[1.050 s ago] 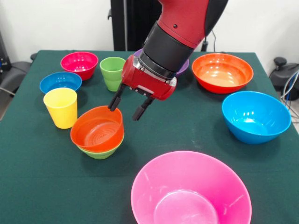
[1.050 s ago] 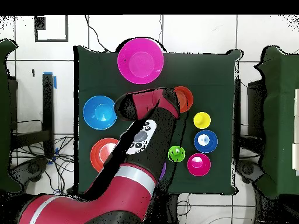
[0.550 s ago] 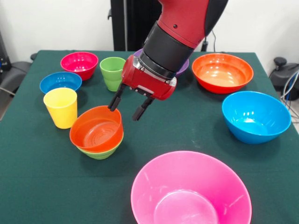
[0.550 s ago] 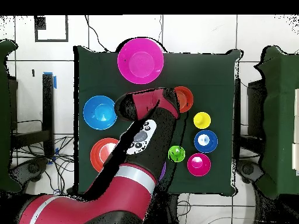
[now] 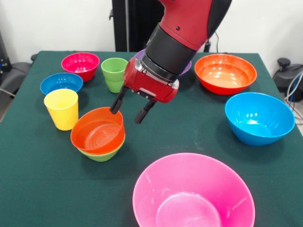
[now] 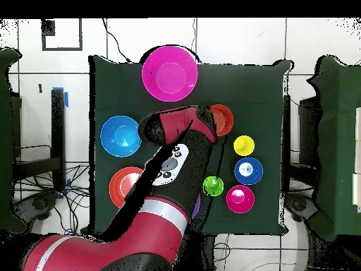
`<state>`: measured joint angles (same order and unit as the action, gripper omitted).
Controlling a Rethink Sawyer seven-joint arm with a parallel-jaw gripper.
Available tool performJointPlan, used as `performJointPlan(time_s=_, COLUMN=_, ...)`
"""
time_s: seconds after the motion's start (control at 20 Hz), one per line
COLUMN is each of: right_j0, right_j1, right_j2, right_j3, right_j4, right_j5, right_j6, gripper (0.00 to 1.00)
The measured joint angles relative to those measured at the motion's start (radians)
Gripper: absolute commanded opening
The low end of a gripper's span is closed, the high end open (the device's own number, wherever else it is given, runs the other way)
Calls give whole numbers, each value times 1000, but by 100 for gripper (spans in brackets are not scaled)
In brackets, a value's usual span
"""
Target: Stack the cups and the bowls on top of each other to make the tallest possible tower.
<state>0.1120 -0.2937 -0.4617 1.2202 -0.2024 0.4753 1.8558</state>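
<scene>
The tower so far is just two small bowls. The orange-red bowl (image 5: 98, 131) sits inside the light green bowl (image 5: 102, 153), a bit tipped, so only the green rim shows below it. They sit near the middle of the worktop (image 5: 189, 135), a little toward the side with the cups. One bowl inside another makes a firm base for the next piece.

The jaws (image 5: 129, 109) hang just above the back rim of the orange-red bowl. They are spread apart and hold nothing. One finger (image 5: 116, 105) points down near the rim and does not seem to touch it. I think the bowl is let go and the arm is free for the next piece.

The yellow cup (image 5: 61, 109) stands just beside the stack, toward the worktop's edge. Behind it are the dark blue bowl (image 5: 61, 83), the magenta-red bowl (image 5: 80, 65) near the far corner, and the green cup (image 5: 113, 74).

On the other side are the large orange bowl (image 5: 225, 72) and the large light blue bowl (image 5: 258, 117). The big pink bowl (image 5: 193, 196) sits at the near edge. The purple bowl (image 5: 185, 67) is mostly hidden behind the arm. All stand open side up, spread apart so each is easy to grab.

The worktop has a dark green cloth. Around it are a white wall, a tiled floor (image 6: 240, 39) and some cables.
</scene>
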Motion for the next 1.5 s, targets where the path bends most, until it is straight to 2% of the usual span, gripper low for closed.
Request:
performJointPlan(time_s=0.85, right_j0=-1, right_j1=75, right_j2=0, right_j3=-26, right_j4=0, right_j5=0, right_j6=0, gripper=100)
performJointPlan(time_s=1.5, right_j0=-35, right_j1=54, right_j2=0, right_j3=-21, right_j4=0, right_j5=-14, right_j6=0, gripper=100)
